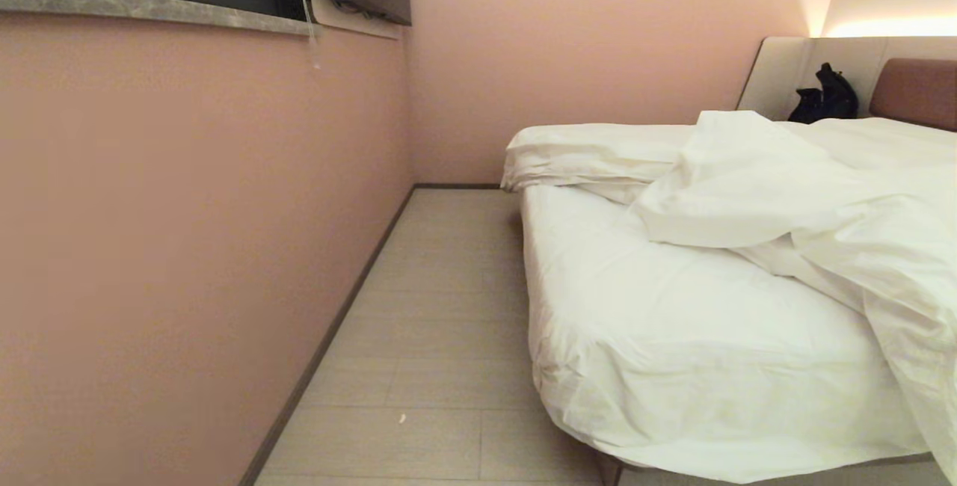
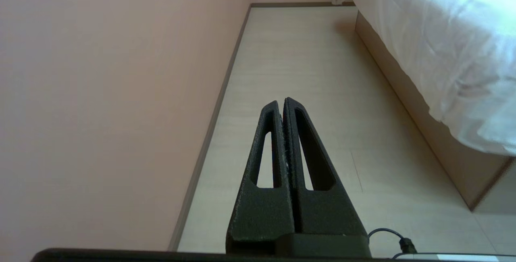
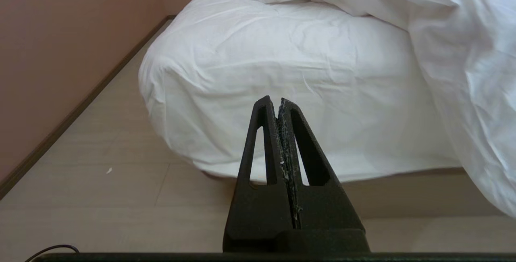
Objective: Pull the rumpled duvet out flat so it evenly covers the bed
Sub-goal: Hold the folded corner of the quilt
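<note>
The bed (image 1: 673,351) fills the right half of the head view, its near corner bare white sheet. The puffy white duvet (image 1: 807,202) lies bunched across the far and right part of the mattress, and one edge hangs over the foot at the right (image 3: 475,105). A fold of it overhangs the left side of the bed (image 1: 568,157). Neither arm shows in the head view. My left gripper (image 2: 281,102) is shut and empty above the floor beside the bed. My right gripper (image 3: 273,100) is shut and empty, facing the bed's near corner (image 3: 250,84) from a short way off.
A pink wall (image 1: 187,247) runs along the left, leaving a strip of pale wood floor (image 1: 434,336) between it and the bed. A dark bag (image 1: 826,97) sits by the brown headboard (image 1: 916,93). The grey-beige bed base (image 2: 419,109) shows under the sheet.
</note>
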Controlling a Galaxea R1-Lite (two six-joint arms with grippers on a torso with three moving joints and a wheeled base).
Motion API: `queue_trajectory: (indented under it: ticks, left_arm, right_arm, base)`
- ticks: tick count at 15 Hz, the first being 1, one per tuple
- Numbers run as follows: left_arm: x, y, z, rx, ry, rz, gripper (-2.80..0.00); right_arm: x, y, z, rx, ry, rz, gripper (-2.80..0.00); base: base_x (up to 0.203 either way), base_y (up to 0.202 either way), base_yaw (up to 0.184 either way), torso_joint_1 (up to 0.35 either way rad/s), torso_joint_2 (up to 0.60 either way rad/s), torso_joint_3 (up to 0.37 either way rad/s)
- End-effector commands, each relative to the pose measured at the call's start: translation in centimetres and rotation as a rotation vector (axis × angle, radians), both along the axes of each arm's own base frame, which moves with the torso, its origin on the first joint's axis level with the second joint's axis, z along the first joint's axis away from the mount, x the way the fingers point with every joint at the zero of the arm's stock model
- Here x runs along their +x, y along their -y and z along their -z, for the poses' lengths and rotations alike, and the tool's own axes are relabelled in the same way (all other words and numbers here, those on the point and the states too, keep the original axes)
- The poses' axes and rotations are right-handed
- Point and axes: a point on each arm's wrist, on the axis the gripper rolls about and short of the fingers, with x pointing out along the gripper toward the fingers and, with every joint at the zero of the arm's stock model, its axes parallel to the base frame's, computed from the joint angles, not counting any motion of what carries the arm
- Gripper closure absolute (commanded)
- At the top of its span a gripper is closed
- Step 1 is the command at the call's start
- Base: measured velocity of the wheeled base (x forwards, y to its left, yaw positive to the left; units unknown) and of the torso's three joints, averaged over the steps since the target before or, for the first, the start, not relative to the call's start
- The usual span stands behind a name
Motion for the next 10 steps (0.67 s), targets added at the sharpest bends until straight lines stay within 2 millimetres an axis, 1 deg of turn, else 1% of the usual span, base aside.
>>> queue_trajectory:
  ticks: [1,7,8,10]
  left_arm:
    - [0.00,0.00,0.00,0.002,0.000,0.000,0.00]
    - [0.00,0.00,0.00,0.000,0.000,0.000,0.00]
    - [0.00,0.00,0.00,0.000,0.000,0.000,0.00]
    - [0.00,0.00,0.00,0.002,0.000,0.000,0.00]
  right_arm:
    - [0.00,0.00,0.00,0.000,0.000,0.000,0.00]
    - [0.01,0.00,0.00,0.000,-0.001,0.000,0.00]
    - [0.00,0.00,0.00,0.000,0.000,0.001,0.00]
    - [0.00,0.00,0.00,0.000,0.000,0.001,0.00]
  base:
    - [0.199,0.000,-0.001,0.002,0.00,0.002]
    - [0.187,0.000,0.000,0.002,0.00,0.003]
    - [0.067,0.000,0.001,0.017,0.00,0.002]
    - [0.000,0.000,0.000,0.000,0.00,0.000]
